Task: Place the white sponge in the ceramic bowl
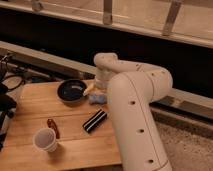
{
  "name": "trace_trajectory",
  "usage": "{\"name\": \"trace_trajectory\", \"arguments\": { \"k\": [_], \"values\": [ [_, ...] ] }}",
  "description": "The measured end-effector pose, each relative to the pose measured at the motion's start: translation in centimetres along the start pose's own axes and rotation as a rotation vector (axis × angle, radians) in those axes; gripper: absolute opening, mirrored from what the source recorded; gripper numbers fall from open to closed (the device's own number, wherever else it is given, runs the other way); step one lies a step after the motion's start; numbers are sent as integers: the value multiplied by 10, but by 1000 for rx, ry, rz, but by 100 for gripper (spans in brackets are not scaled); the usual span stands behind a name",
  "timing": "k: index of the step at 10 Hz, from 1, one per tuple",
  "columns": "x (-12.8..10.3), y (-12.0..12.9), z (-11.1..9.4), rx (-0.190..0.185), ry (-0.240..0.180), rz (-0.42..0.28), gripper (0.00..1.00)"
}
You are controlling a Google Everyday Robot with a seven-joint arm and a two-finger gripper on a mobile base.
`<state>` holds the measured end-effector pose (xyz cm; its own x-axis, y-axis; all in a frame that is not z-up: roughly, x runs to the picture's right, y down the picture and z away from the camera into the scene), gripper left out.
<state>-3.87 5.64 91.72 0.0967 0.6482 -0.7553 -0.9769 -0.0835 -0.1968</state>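
Observation:
The white sponge point(97, 98), a small pale blue pad, lies on the wooden table just right of the ceramic bowl point(72, 91). The bowl is round, dark and glossy and stands at the back of the table. My gripper point(90, 89) hangs at the end of the white arm, just above the gap between the bowl's right rim and the sponge. It is close to both. The arm's wrist hides most of the gripper.
A black bar with white stripes point(94, 120) lies in front of the sponge. A white paper cup point(45, 139) stands at the front left, with a small red thing point(52, 126) beside it. The wooden table point(30, 107) ends near my arm's big white body point(135, 125).

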Motion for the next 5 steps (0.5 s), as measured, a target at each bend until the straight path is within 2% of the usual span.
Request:
{"name": "trace_trajectory", "arguments": {
  "k": [3, 5],
  "values": [
    [-9, -5, 18, 22, -19, 24, 100],
    [-20, -20, 20, 24, -31, 45, 100]
  ]
}}
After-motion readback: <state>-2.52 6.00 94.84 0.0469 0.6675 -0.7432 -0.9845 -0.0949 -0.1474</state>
